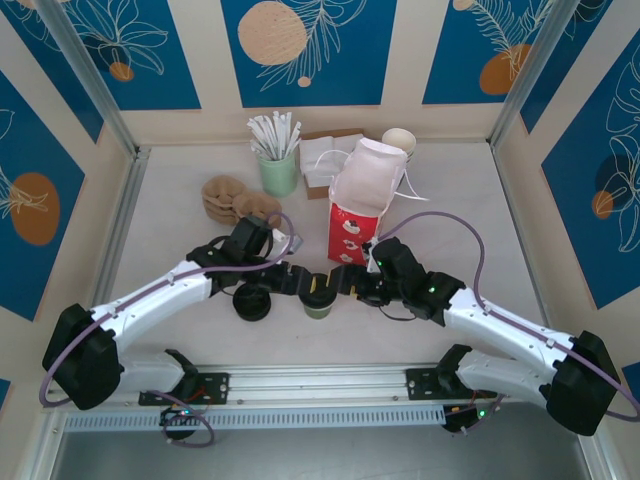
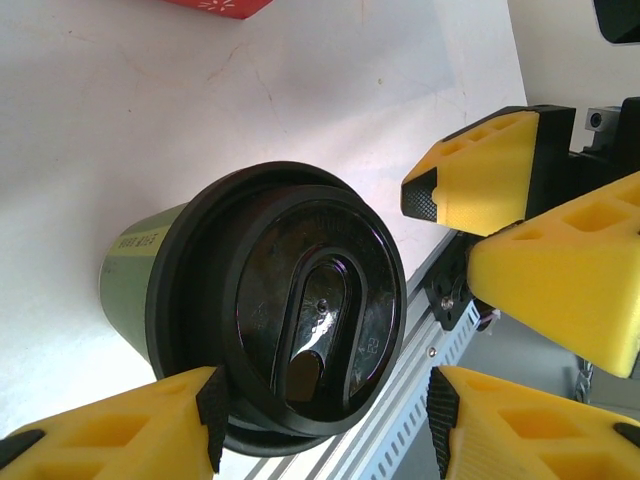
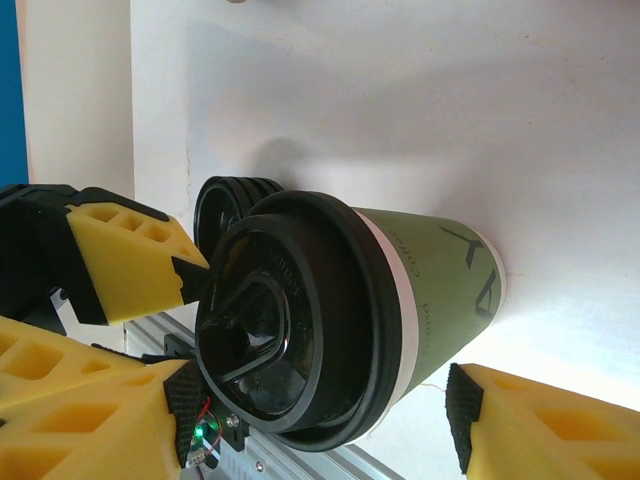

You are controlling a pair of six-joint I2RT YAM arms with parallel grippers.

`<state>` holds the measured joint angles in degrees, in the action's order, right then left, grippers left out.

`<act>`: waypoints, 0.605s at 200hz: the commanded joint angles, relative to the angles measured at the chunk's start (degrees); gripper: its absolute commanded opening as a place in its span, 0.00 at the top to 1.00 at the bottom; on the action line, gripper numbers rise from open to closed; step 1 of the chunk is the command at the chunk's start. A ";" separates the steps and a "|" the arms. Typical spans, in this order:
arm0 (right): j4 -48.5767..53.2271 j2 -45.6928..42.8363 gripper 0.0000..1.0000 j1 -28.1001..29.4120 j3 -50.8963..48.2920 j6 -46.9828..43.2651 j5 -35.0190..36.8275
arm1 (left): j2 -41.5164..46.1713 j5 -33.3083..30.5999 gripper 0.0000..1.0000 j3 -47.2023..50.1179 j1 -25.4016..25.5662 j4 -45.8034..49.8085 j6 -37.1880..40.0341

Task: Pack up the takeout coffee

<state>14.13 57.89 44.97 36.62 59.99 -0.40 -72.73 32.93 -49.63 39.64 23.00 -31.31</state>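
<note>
1. Takeout coffee [image 1: 319,303]: stands upright on the white table [image 1: 460,180] with its black lid fitted. It is at the front middle, between the ends of the two arms.
2. Left gripper [image 2: 326,415]: in the overhead view it lies at the cup's 9 to 10 o'clock. Its jaws are parted and set either side of the lid rim. In its wrist view one pad [image 2: 212,415] sits against the rim at 7 o'clock. The other pad stands clear at 5 o'clock, with a gap showing.
3. Right gripper [image 3: 325,412]: in the overhead view it lies at the cup's 2 to 3 o'clock. Its jaws are parted and straddle the cup at lid height. One pad is just beside the lid rim; whether they touch cannot be told. The other pad is clear of the green wall.
4. Grip: neither gripper clamps the cup, and its base rests on the table.
5. Loose black lids [image 1: 252,303]: a small stack near the cup at its 9 o'clock, beneath the left arm.
6. Red-and-white paper bag [image 1: 352,225]: upright with its mouth open, at the cup's 1 o'clock. It is near the cup but apart from it.
</note>
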 commanded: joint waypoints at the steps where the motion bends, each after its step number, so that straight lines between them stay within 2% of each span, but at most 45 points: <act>1: -1.11 0.31 0.32 -0.23 -0.63 -0.48 -1.04 | 1.41 -0.86 0.44 -2.12 0.59 2.48 1.12; 53: -1.28 1.03 0.33 0.20 -0.70 -0.73 -1.07 | 4.16 -8.22 0.38 -2.21 0.58 4.68 0.04; 121: -1.59 1.79 0.33 0.95 -1.20 -0.96 -0.99 | 3.52 -8.47 0.39 0.83 0.59 0.37 -2.77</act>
<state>13.26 59.16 45.41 36.32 59.94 -0.43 -69.21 25.02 -50.28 39.68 25.39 -32.71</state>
